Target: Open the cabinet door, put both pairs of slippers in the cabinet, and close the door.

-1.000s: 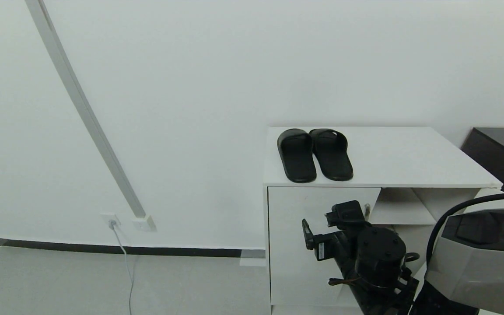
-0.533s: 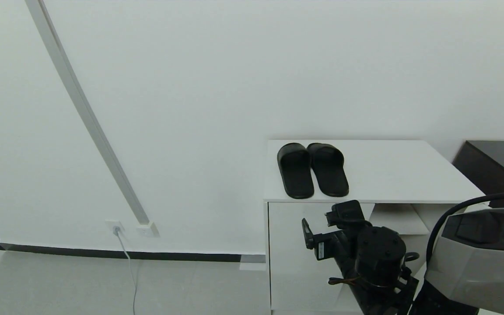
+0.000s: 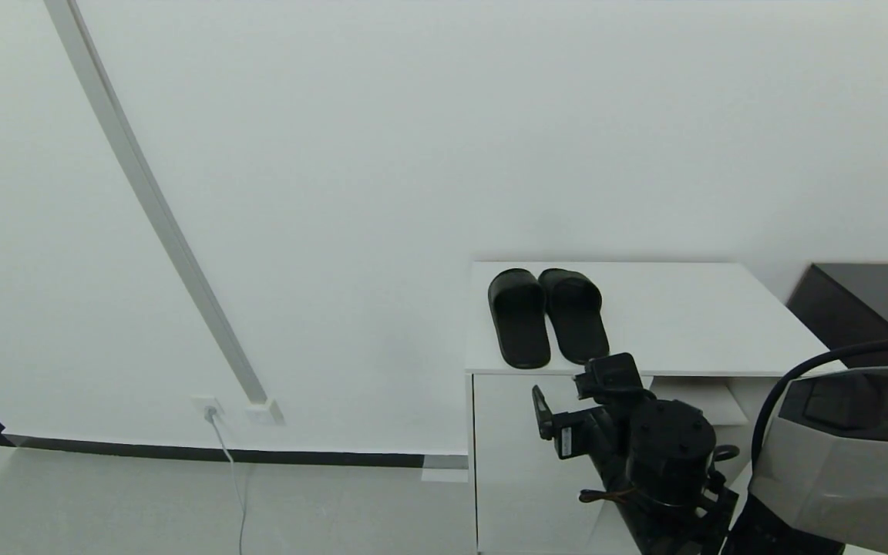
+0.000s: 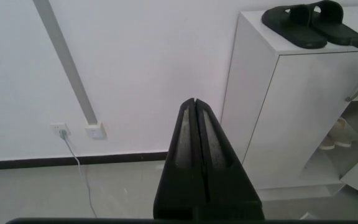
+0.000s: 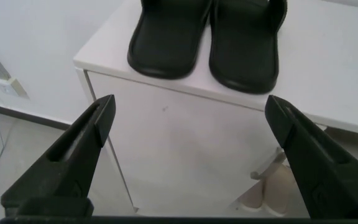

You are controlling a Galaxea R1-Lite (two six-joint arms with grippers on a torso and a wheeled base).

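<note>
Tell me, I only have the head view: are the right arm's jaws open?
Observer: Yes; the right wrist view shows the right gripper with jaws wide apart, facing the black slippers on top of the cabinet.
Operator: And the left?
Observer: The left gripper has its jaws shut, holding nothing, clear of the cabinet.
Operator: Any second pair?
Observer: What looks like a light pair of slippers lies low inside the cabinet's open side.
</note>
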